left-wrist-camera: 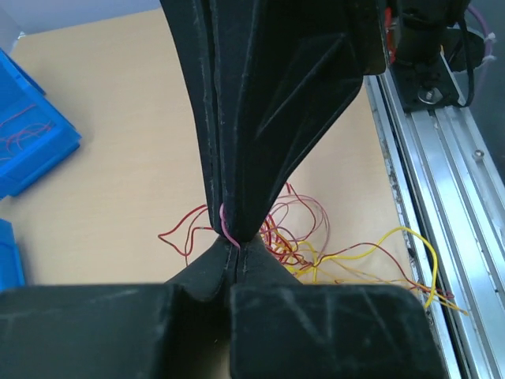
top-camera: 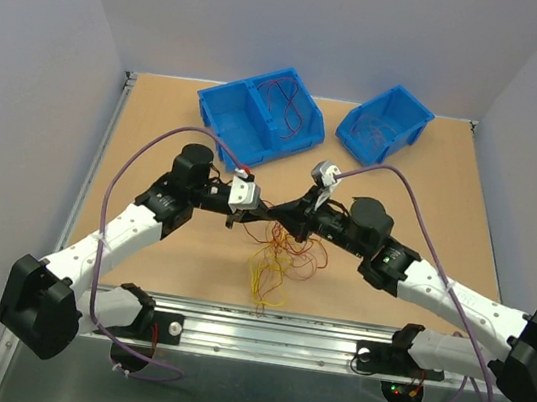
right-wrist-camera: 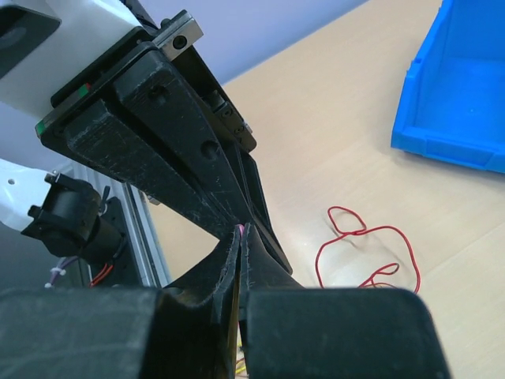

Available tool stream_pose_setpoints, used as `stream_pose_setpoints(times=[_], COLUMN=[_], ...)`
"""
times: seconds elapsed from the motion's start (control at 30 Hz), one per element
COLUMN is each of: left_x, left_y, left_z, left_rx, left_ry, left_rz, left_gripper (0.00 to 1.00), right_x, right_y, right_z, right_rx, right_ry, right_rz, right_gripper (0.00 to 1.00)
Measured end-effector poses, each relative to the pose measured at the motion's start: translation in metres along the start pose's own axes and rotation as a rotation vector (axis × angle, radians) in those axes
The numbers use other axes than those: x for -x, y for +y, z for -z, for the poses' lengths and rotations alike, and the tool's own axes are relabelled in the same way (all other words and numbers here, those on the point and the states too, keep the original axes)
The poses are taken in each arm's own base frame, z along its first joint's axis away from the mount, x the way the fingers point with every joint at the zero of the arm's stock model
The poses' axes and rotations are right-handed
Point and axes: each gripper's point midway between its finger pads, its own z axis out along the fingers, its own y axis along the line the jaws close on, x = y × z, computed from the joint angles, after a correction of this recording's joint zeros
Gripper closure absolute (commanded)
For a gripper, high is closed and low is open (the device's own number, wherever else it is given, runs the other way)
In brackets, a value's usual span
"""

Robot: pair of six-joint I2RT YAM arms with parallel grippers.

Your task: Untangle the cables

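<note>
Cables (top-camera: 279, 255) are lying tangled on the table (top-camera: 156, 144), where I'm pinching one pink strand (left-wrist-camera: 225, 224) with left hand (left-wrist-camera: 235, 253) and right hand (right-wrist-camera: 241, 239) tip-to-tip, probably to pull it free.

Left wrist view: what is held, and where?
Both the left gripper and right gripper, tip to tip, pinch one small pinkish loop of thin wire atop the red, yellow and orange cable tangle.

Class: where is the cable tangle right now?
In the top view, the cable tangle sits mid-table, just under the meeting tips of the left gripper and right gripper, towards the near rail.
</note>
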Motion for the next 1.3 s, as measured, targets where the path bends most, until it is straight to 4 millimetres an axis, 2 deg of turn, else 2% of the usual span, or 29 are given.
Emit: stream_pose_setpoints(times=[0.13, 0.33, 0.4, 0.43, 0.53, 0.63, 0.7, 0.8, 0.9, 1.0, 1.2, 1.3], left_x=[-0.002, 0.003, 0.008, 0.009, 0.004, 0.0, -0.002, -0.001, 0.01, 0.039, 0.129, 0.181], left_y=[0.004, 0.011, 0.01, 0.01, 0.016, 0.023, 0.027, 0.031, 0.033, 0.04, 0.053, 0.053], left_z=[0.0, -0.001, -0.003, -0.004, -0.001, 0.003, 0.004, 0.008, 0.012, 0.017, 0.036, 0.05], left_rx=[0.025, 0.057, 0.052, 0.051, 0.088, 0.127, 0.154, 0.193, 0.218, 0.238, 0.283, 0.304], left_ry=[0.013, 0.01, -0.002, -0.007, 0.017, 0.038, 0.05, 0.057, 0.045, 0.018, -0.083, -0.142], left_rz=[-0.003, -0.038, -0.056, -0.063, -0.05, -0.037, -0.026, -0.009, -0.006, -0.023, -0.109, -0.154], left_gripper=[1.0, 1.0, 1.0, 1.0, 1.0, 1.0, 1.0, 1.0, 1.0, 1.0, 1.0, 1.0], right_x=[0.001, 0.007, 0.009, 0.01, 0.02, 0.034, 0.035, 0.025, 0.009, 0.0, -0.027, -0.052], right_y=[0.0, 0.001, 0.002, 0.002, 0.004, 0.007, 0.005, -0.002, -0.011, -0.018, -0.031, -0.042], right_z=[0.0, 0.008, 0.013, 0.015, 0.025, 0.037, 0.042, 0.045, 0.045, 0.042, 0.017, 0.002], right_rx=[0.0, -0.008, -0.011, -0.014, -0.016, -0.021, -0.034, -0.064, -0.099, -0.118, -0.129, -0.143], right_ry=[-0.002, -0.024, -0.036, -0.04, -0.083, -0.144, -0.165, -0.159, -0.134, -0.117, -0.058, 0.009], right_rz=[0.001, 0.005, 0.007, 0.007, 0.019, 0.029, 0.034, 0.029, 0.023, 0.032, 0.067, 0.074], right_gripper=[0.95, 0.95, 0.86, 0.67, 0.4, 0.31, 0.29, 0.27, 0.26, 0.26, 0.26, 0.29])
